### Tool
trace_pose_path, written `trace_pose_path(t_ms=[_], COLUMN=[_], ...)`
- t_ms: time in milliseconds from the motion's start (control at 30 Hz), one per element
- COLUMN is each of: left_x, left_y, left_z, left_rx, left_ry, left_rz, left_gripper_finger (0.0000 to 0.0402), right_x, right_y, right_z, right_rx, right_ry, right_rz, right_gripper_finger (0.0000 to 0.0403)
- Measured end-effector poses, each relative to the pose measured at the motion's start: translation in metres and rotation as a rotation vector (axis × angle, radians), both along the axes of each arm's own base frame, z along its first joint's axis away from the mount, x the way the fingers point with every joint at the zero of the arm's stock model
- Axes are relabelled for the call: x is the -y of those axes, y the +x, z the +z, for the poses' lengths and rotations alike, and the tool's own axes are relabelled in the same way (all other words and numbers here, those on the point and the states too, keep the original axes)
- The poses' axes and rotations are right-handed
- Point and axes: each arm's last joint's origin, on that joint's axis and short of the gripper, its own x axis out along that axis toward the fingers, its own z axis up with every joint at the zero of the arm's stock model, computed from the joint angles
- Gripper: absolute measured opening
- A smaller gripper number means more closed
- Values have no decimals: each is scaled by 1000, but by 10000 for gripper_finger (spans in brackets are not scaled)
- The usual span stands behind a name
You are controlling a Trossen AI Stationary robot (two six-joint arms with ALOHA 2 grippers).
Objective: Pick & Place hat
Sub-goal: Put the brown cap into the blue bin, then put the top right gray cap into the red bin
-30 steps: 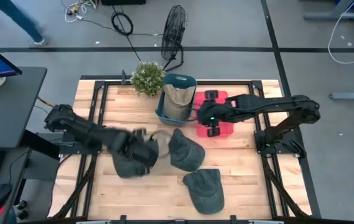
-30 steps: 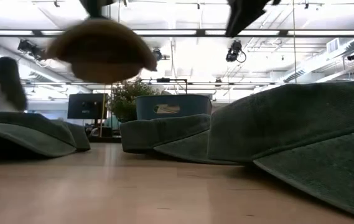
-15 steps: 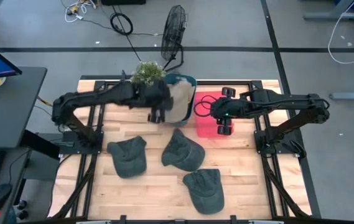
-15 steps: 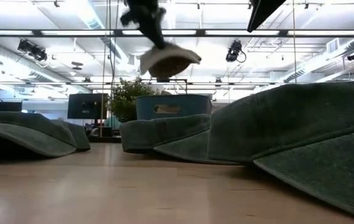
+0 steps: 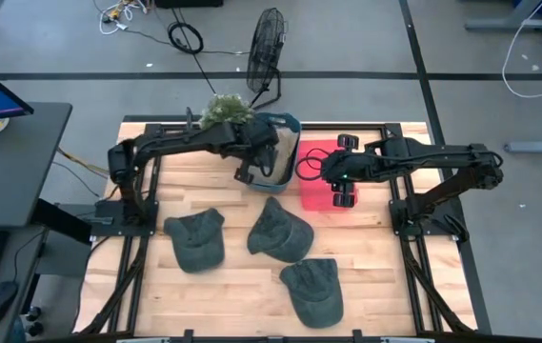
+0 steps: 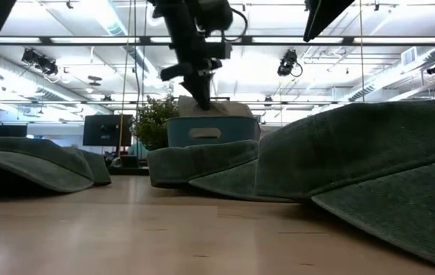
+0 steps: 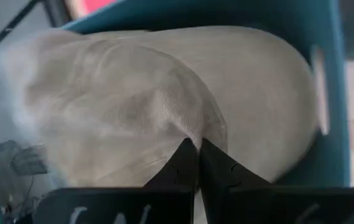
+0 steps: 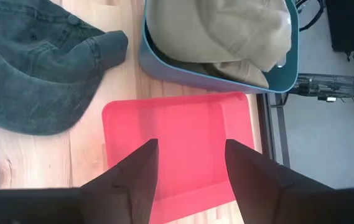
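A beige hat lies on top of the teal bin at the table's far middle; it shows above the bin's rim in the low view. My left gripper is over the bin, shut on this hat. My right gripper hangs open above the red bin, touching nothing. Three dark green hats rest brim and crown on the wood. My left gripper pinches a small pucker of the beige hat's crown cloth between its two fingertips, coming from above and pointing down into the bin. The hat rests in the teal bin, on what lies there, its cloth slack around the pinch.
The red bin stands right beside the teal bin. A potted plant sits at the far edge next to the teal bin, and a fan stands on the floor beyond. Bare wood lies along the near and left parts of the table.
My left gripper carried the beige hat up from above the table's near-left part, swung toward the far edge, and lowered it into the teal bin. The hat went from hanging in the air to resting in the bin. My right gripper shifted slightly toward the table's right.
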Motion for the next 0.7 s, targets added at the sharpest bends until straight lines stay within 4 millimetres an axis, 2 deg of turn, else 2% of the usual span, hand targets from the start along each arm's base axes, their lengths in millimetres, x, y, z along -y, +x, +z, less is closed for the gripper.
trace_pose_path(t_ms=[167,333,567,700], left_x=[9,10,10,23], left_y=[12,17,15,13], left_z=[-19,-33,-32,-21], left_rx=[-53,-46,-50,-56], left_ry=[-4,-54,-67,-3], left_rz=[-38,68,105,113], left_gripper_finger=[6,31,105,151], right_x=[0,0,0,0], right_y=[0,0,0,0], right_z=[0,0,0,0], right_rx=[0,0,-8,-7], right_ry=[0,0,-10,-9], right_rz=[0,1,19,19], right_gripper_finger=[190,190,190,190])
